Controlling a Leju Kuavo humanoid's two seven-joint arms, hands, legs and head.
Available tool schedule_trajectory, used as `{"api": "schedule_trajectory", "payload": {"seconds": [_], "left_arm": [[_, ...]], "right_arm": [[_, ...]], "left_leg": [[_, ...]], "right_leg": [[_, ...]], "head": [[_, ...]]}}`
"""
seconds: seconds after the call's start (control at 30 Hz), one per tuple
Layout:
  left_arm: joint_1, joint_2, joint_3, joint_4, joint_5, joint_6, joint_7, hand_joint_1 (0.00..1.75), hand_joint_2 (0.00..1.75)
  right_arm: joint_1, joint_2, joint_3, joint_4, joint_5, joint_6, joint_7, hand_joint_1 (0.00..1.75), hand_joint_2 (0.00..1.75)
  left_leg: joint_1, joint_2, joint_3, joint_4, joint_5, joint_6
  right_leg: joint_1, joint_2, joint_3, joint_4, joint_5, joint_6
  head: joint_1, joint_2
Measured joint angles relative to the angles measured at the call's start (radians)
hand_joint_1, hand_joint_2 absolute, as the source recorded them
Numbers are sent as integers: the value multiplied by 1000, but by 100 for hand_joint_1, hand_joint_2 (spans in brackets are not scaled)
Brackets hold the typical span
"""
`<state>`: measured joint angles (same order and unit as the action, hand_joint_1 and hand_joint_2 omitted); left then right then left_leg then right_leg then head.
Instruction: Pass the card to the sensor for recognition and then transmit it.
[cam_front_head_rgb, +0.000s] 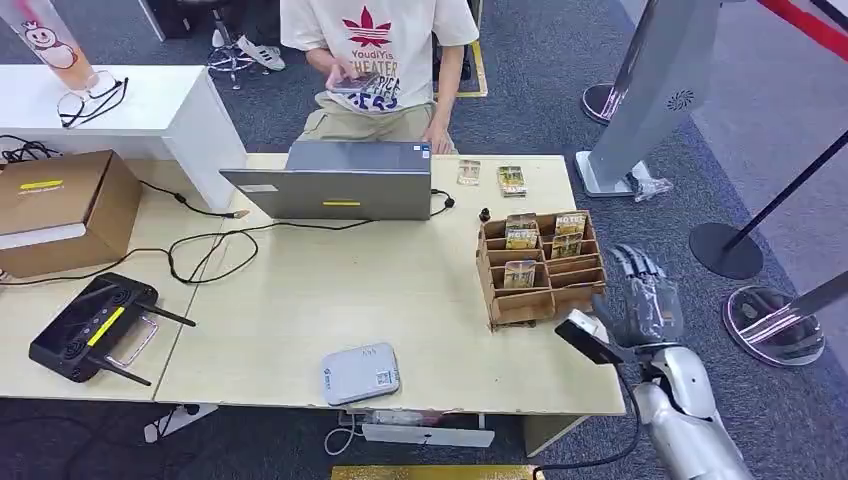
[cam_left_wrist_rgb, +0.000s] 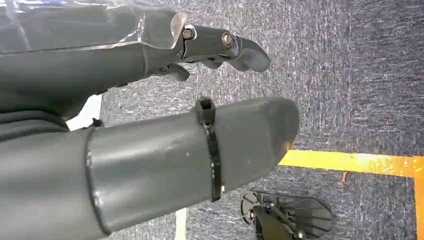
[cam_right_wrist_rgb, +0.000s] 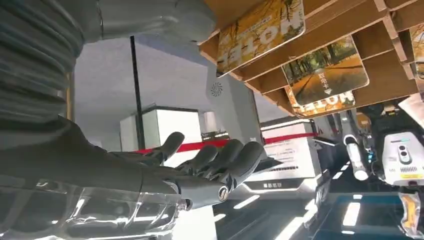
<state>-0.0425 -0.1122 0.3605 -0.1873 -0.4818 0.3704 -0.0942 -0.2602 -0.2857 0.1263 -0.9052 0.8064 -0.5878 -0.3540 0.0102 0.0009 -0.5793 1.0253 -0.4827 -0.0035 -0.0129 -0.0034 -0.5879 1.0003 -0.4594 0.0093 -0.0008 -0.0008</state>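
**Right robot hand raised beside the card rack, empty**

Head view: the right robot hand (cam_front_head_rgb: 638, 290) is lifted off the right edge of the table (cam_front_head_rgb: 300, 310), just beside the wooden card rack (cam_front_head_rgb: 540, 268). Its fingers point away from the robot and are spread, with nothing in them; the silver forearm rises from the lower right. Cards (cam_front_head_rgb: 521, 232) stand in the rack's compartments, and two more lie flat on the far side of the table, near the laptop (cam_front_head_rgb: 335, 180). The white sensor box (cam_front_head_rgb: 360, 374) sits at the near edge, well left of the rack. A person (cam_front_head_rgb: 375, 60) sits beyond the laptop.

Left wrist view: the left robot hand (cam_left_wrist_rgb: 150, 110) hangs over grey carpet (cam_left_wrist_rgb: 350, 75) crossed by a yellow line, thumb straight, fingers loosely extended, holding nothing.

Right wrist view: the right robot hand's fingers are apart and slightly curved, empty, close to the rack with its yellow cards.
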Motion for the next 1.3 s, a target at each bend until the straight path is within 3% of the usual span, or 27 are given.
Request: {"api": "schedule_trajectory", "payload": {"seconds": [0.27,0.43,0.8,0.97,1.07,1.17,1.3], "left_arm": [[-1,0,0,0,-3,-4,0,0,0],[-1,1,0,0,-6,-7,0,0,0],[-10,1,0,0,-16,-12,4,0,0],[-10,2,0,0,-16,-13,4,0,0],[-11,3,0,0,-16,-14,4,0,0],[-11,5,0,0,-16,-14,4,0,0],[-11,5,0,0,-16,-13,4,0,0]], "right_arm": [[-3,2,11,0,16,18,15,58,175],[-3,2,14,0,16,19,21,49,175],[24,1,13,-30,30,29,51,56,175],[27,2,13,-37,33,33,56,61,175],[28,2,13,-40,34,43,63,79,175],[28,2,13,-40,44,59,63,66,175],[27,2,13,-39,51,72,63,65,175]], "left_leg": [[0,0,0,0,0,0],[0,0,0,0,0,0],[0,0,0,0,0,0],[0,0,0,0,0,0],[0,0,0,0,0,0],[0,0,0,0,0,0],[0,0,0,0,0,0]], "right_leg": [[0,0,0,0,0,0],[0,0,0,0,0,0],[0,0,0,0,0,0],[0,0,0,0,0,0],[0,0,0,0,0,0],[0,0,0,0,0,0],[0,0,0,0,0,0]], "head": [[0,0],[0,0],[0,0],[0,0],[0,0],[0,0],[0,0]]}}
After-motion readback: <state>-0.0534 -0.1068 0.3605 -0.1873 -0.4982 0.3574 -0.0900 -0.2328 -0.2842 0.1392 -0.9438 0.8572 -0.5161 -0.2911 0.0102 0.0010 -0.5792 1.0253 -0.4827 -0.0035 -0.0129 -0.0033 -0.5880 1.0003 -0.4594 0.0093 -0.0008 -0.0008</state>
